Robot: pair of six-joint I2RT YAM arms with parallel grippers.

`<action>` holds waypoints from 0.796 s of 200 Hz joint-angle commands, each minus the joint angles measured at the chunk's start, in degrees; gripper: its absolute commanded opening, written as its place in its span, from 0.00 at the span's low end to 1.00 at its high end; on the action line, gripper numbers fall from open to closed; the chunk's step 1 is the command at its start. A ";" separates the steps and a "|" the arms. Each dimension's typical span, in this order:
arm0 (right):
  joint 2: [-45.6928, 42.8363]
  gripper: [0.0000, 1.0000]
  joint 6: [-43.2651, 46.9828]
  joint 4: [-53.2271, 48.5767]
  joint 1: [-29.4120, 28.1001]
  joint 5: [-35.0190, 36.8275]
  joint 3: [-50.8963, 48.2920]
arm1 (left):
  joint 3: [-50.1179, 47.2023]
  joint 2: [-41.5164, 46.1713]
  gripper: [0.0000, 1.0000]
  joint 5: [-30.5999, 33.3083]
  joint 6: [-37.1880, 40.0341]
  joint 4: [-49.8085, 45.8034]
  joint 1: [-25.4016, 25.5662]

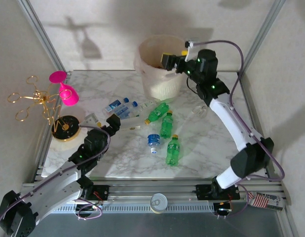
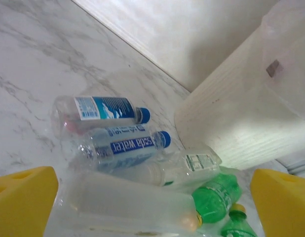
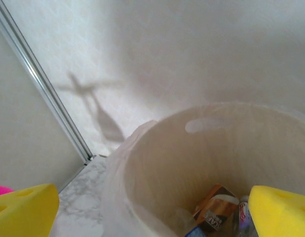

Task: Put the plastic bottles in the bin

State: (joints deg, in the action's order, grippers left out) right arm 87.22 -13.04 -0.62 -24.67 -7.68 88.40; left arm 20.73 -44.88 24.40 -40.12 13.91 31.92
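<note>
High rear overview, left wrist close to bottles (image 2: 118, 148), right wrist above bin (image 3: 202, 148)

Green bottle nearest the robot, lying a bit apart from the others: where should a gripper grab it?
Grab the green bottle around the middle of its body, coming straight down from above. It lies on its side with its yellow cap pointing away, so the fingers should close across it from left and right. The blue-labelled bottle makes the left side probably tighter.
</note>
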 commanded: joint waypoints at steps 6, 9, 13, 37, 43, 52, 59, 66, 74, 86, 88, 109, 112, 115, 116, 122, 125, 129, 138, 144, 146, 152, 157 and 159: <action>-6.74 0.99 -2.32 4.90 -0.55 1.33 -12.24 | 3.14 -3.71 1.00 -4.84 4.80 0.86 -3.17; -7.56 0.99 -2.71 5.23 -0.62 1.50 -13.79 | 3.35 -4.41 1.00 -5.46 4.95 1.04 -3.56; -8.67 0.99 -3.25 5.65 -0.67 1.95 -15.76 | 3.65 -5.25 1.00 -6.49 5.24 1.20 -4.04; -14.42 0.99 -6.83 7.97 -0.82 3.36 -27.23 | 6.24 -10.93 1.00 -12.30 6.25 1.81 -6.40; -15.50 0.99 -7.56 8.38 -0.82 3.39 -29.76 | 6.97 -12.34 1.00 -13.64 6.64 1.99 -6.81; -16.88 0.99 -8.16 8.71 -0.89 3.27 -33.05 | 8.13 -14.40 1.00 -15.57 7.26 2.25 -7.16; -17.62 0.99 -8.65 8.66 -0.92 3.84 -35.29 | 9.11 -16.07 1.00 -16.99 7.77 2.27 -7.37; -18.10 0.99 -9.23 8.47 -0.92 4.24 -37.04 | 10.08 -17.79 1.00 -18.51 8.39 2.17 -7.55; -18.27 0.99 -9.73 8.12 -1.04 4.58 -38.74 | 11.29 -19.85 0.99 -20.15 9.03 1.76 -7.74; -17.95 0.99 -10.30 7.28 -1.07 4.56 -40.34 | 13.31 -22.77 1.00 -21.74 9.72 0.53 -8.04; -17.85 0.99 -10.33 7.03 -1.08 4.57 -40.44 | 13.64 -23.32 1.00 -21.98 9.80 0.27 -8.13; -17.35 0.99 -10.76 6.22 -1.31 6.05 -42.34 | 16.17 -27.44 1.00 -24.08 10.51 -1.44 -8.28; -17.29 0.99 -10.72 6.32 -1.28 6.12 -42.69 | 16.45 -27.98 1.00 -24.20 10.63 -1.70 -8.39; -17.25 0.99 -10.76 6.52 -1.31 6.22 -42.96 | 16.79 -28.46 1.00 -24.27 10.67 -1.92 -8.44; -17.26 0.99 -10.77 6.56 -1.33 6.25 -43.05 | 16.92 -28.66 1.00 -24.29 10.67 -2.07 -8.40; -17.07 0.99 -10.95 6.89 -1.26 6.64 -43.51 | 17.58 -29.61 1.00 -24.30 10.55 -2.89 -8.45; -16.97 0.99 -11.02 7.05 -1.31 6.75 -43.71 | 17.99 -30.10 1.00 -24.26 10.57 -3.40 -8.51; -16.84 0.99 -11.08 7.31 -1.32 6.82 -43.83 | 18.53 -30.63 0.99 -24.23 10.58 -4.11 -8.57; -16.65 0.99 -11.13 7.85 -1.29 6.97 -44.18 | 19.65 -32.15 1.00 -24.30 10.59 -5.68 -8.70; -16.38 0.99 -10.94 8.09 -1.27 6.86 -44.28 | 20.38 -33.08 1.00 -24.39 10.82 -6.62 -8.80; -16.34 0.99 -10.95 8.16 -1.29 6.88 -44.28 | 20.57 -33.36 1.00 -24.40 10.89 -6.88 -8.85; -16.17 0.99 -10.84 8.23 -1.27 6.89 -44.13 | 21.32 -34.20 0.99 -24.40 11.14 -7.85 -8.89; -16.10 0.99 -10.72 8.31 -1.26 6.97 -44.10 | 21.82 -34.95 1.00 -24.40 11.41 -8.51 -8.98; -16.02 0.99 -10.70 8.39 -1.26 6.89 -44.10 | 21.99 -35.17 1.00 -24.45 11.50 -8.78 -9.05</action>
State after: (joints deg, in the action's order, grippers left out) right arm 70.59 -23.38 4.97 -25.52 -2.35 44.80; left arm 39.42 -77.49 1.56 -30.68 10.28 23.75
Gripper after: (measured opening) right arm 0.988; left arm 0.995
